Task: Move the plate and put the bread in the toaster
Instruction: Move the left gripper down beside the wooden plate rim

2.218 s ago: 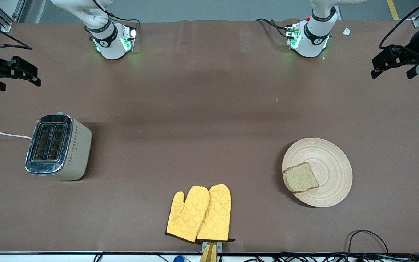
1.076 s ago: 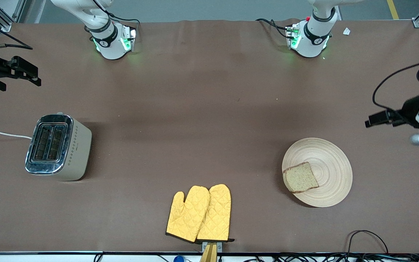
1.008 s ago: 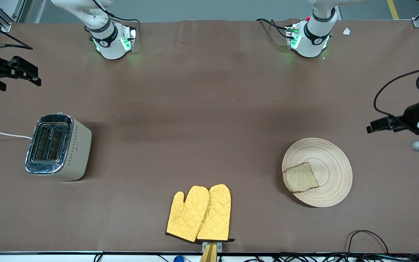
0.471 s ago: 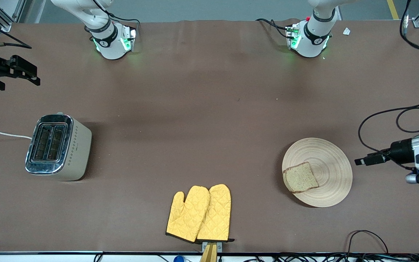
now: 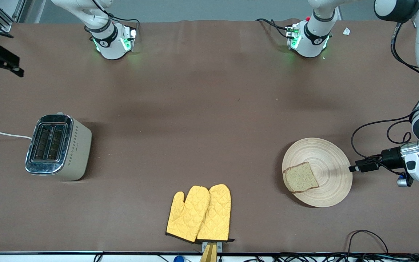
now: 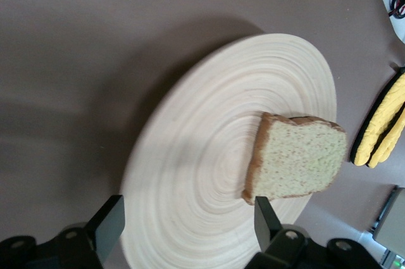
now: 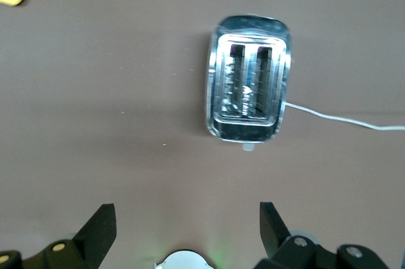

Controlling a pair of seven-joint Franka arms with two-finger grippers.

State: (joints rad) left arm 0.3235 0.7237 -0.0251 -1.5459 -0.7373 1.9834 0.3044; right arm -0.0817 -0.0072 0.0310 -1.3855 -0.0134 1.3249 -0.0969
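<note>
Pale wood filled about a third of my left wrist view: the plate [image 5: 317, 172] lay at the lower right of the front view on the brown bench [image 5: 202, 109], with the bread [image 5: 300, 177] flat on the half of it toward the right arm's end. My left tool [image 5: 355, 169] sat low at the plate's rim on the side toward the left arm's end, pointing across the plate at the slice. Its fingers [image 6: 109, 226] were spread wide with nothing between them, and the rim lay below them.

So the plate lay straight ahead of my left tool, the bread further along the same line. My left arm was by far the nearer to both. The toaster [image 5: 58, 146] stood at the middle left of the front view, well apart from the plate, its two slots running toward and away from the camera, its white cord [image 5: 2, 134] trailing off the frame's left edge. My right tool [image 5: 2, 62] waited at the upper left, above the bench near the toaster, likewise spread and empty.

Yellow oven mitts [image 5: 199, 213] lay at the bottom centre. A small dark mark showed on the toaster's side, too small to read; I could make out no other writing.
</note>
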